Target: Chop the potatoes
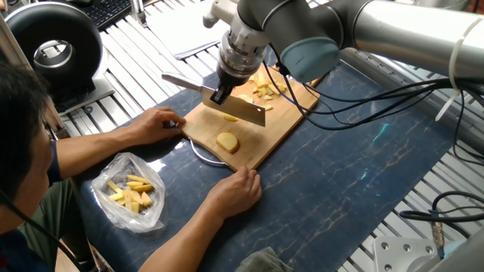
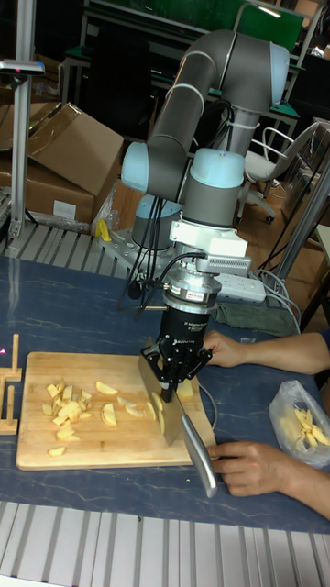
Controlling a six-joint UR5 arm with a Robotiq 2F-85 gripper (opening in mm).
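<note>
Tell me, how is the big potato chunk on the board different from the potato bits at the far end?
The chunk is one big rounded piece; the bits are many small cuts. The chunk lies alone near the person's hands, just beside the knife; the bits sit heaped past the blade. Both are pale yellow and lie on the board.

You've got one knife [image 1: 227,105], one cutting board [image 1: 276,128], one plastic bag [image 1: 125,215] of yellow pieces, two hands [image 1: 155,125] [image 1: 236,191], and one big potato chunk [image 1: 227,142] plus a scattered pile [image 1: 265,88] too small to count.
</note>
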